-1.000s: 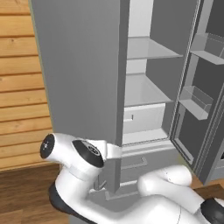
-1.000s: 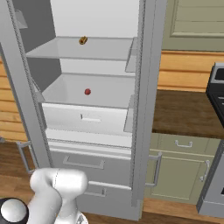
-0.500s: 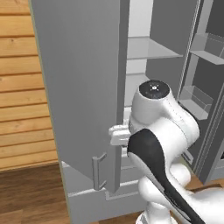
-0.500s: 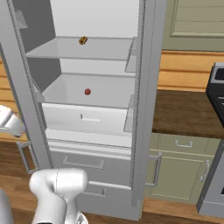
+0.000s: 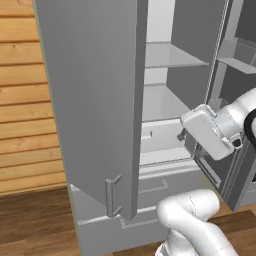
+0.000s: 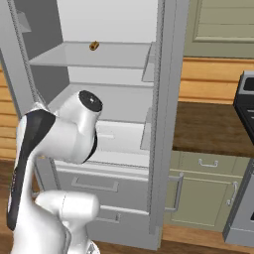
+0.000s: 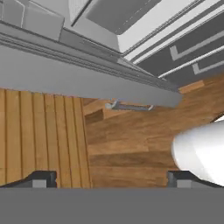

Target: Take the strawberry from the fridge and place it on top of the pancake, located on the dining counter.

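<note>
Pincer (image 7: pixel 111 179) stands with its jaws spread wide and nothing between them, pointed down at the wooden floor (image 7: pixel 131 144) beside the fridge (image 5: pixel 90 100), whose door is already open. The strawberry is not in its grip and is screened by the arm, presumably on a shelf beyond the pincer. Fetching it and carrying it to the pancake are both left to do.

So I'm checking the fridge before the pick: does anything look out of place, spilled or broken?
Nothing stands out. The fridge stands open with its shelves level and clean, a small brown item sits on the upper shelf, and the gripper is open and empty.
</note>
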Tool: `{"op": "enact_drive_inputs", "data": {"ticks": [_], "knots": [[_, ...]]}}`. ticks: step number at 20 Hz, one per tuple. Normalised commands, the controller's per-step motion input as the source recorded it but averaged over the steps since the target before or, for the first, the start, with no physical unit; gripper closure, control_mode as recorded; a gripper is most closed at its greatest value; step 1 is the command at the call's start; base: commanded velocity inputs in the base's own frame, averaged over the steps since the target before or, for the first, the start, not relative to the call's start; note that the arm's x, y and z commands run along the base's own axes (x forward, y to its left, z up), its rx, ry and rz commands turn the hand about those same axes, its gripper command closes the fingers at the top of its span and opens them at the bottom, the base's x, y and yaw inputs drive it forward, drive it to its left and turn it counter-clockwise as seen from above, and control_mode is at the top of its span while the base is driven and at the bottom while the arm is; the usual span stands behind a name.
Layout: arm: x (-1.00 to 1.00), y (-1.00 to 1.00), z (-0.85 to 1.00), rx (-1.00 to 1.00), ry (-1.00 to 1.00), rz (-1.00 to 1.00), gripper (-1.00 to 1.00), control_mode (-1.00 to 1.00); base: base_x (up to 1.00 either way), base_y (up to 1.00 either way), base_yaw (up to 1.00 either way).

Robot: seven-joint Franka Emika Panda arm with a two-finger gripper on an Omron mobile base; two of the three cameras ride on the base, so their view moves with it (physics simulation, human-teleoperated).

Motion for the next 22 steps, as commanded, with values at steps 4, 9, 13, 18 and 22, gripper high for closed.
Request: {"op": "enact_drive_inputs", "data": {"ticks": [4,9,13,18,22], "knots": [[1.00,-0.08,-0.01,0.42,0.22,0.00,-1.00,-1.00,0.00,0.00,0.00],[0.94,0.31,-0.35,0.01,0.02,0.01,-1.00,-1.00,0.00,0.00,0.00],[0.81,0.29,-0.30,0.00,0.00,0.02,-1.00,-1.00,0.00,0.00,0.00],[0.62,0.46,-0.59,0.02,0.00,0.01,-1.00,-1.00,0.00,0.00,0.00],[0.11,0.68,-0.59,0.03,0.00,0.05,-1.00,-1.00,0.00,0.00,0.00]]}}
